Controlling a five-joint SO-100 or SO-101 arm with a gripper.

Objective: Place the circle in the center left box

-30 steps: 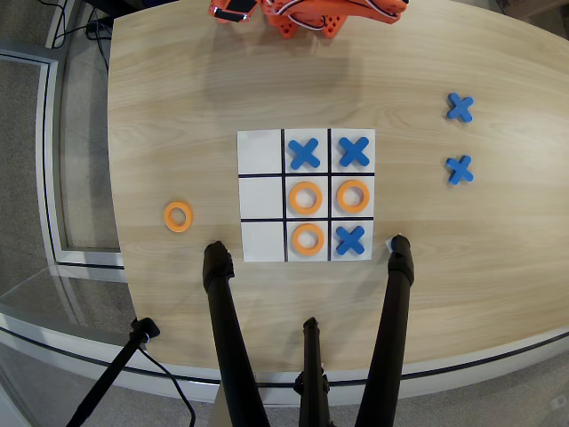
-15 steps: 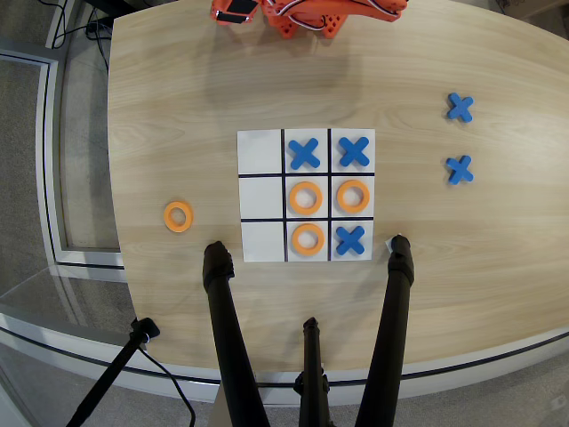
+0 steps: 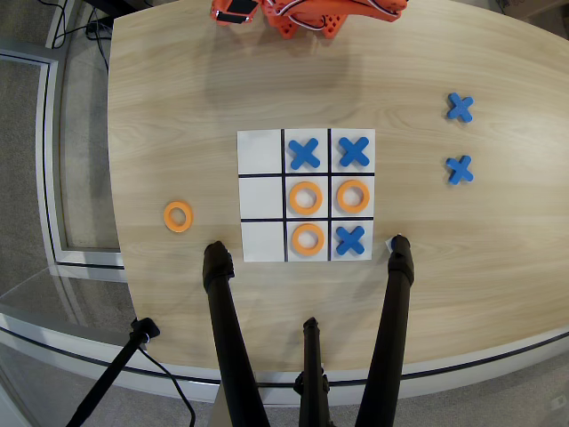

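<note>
So the circle is lying flat on the wooden table, hole facing straight up, off to the left of the grid in the overhead view. It's round, so no long axis and no direction it's pointing. It's sitting near the board's left edge but not touching it, roughly level with the gap between the middle and bottom rows.

The center left box is sitting empty in the left column, and the cells above and below it are showing blank too. Three other orange rings are filling the middle, middle-right and bottom-middle cells, while blue crosses are occupying top-middle, top-right and bottom-right. Two spare blue crosses are lying well apart on the right side of the table.

Nothing is lying on the bare wood between the circle and the grid's left edge.

The orange arm is only peeking in at the top edge, so I can't tell how far its fingers are open or whether they've got anything. Black tripod legs are poking in from the bottom.
</note>
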